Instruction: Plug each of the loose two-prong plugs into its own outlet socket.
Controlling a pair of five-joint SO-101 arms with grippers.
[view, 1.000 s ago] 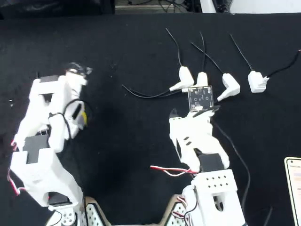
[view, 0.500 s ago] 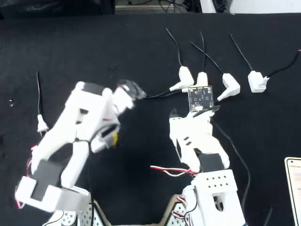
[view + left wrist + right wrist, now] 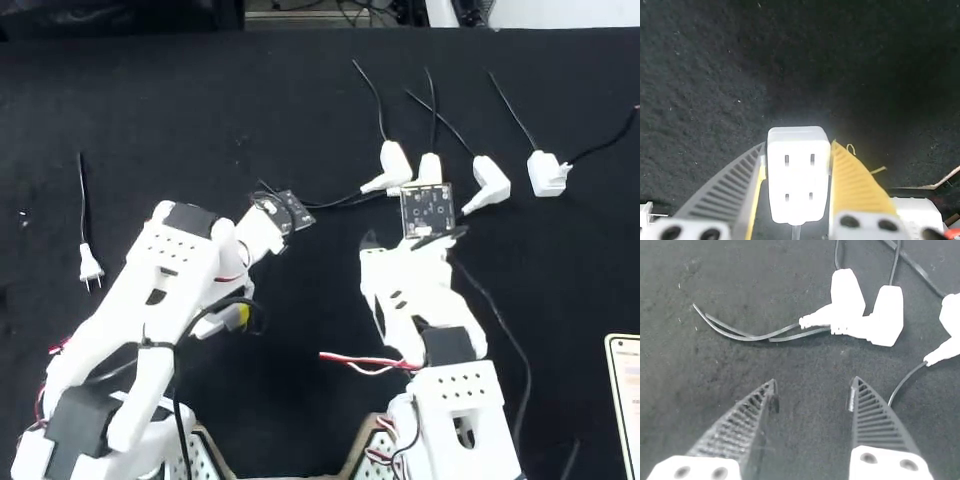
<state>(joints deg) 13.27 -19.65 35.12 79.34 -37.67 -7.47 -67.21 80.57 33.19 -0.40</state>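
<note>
Left of table (image 3: 150,110) centre and nearer the front in the high view, the left gripper (image 3: 798,146) is clenched on a white outlet socket (image 3: 798,175). 1 finger sits on each side face, and the face with 2 slot pairs is toward the wrist camera. Can't tell if it touches the cloth.

The right gripper (image 3: 812,390) is at 3 o'clock from the left one. Its fingers are spread wide with nothing between them, over bare cloth.

Just past its tips, toward 12 o'clock:
- near socket block (image 3: 847,290) and second socket block (image 3: 887,315) lie close side by side
- a white plug (image 3: 815,320) butts against that pair; can't tell which block it sits in
- thin black leads (image 3: 740,332) curve away from it toward 9 o'clock

Further round at 1-2 o'clock on the table are a third socket block (image 3: 490,180) and a fourth socket block (image 3: 548,172), each with a black cable running toward 12 o'clock.

The loose two-prong plug (image 3: 90,265) lies at the table's 9 o'clock side. Its prongs point to 6 o'clock and its cable runs straight to 12 o'clock. It is well apart from both grippers.
</note>
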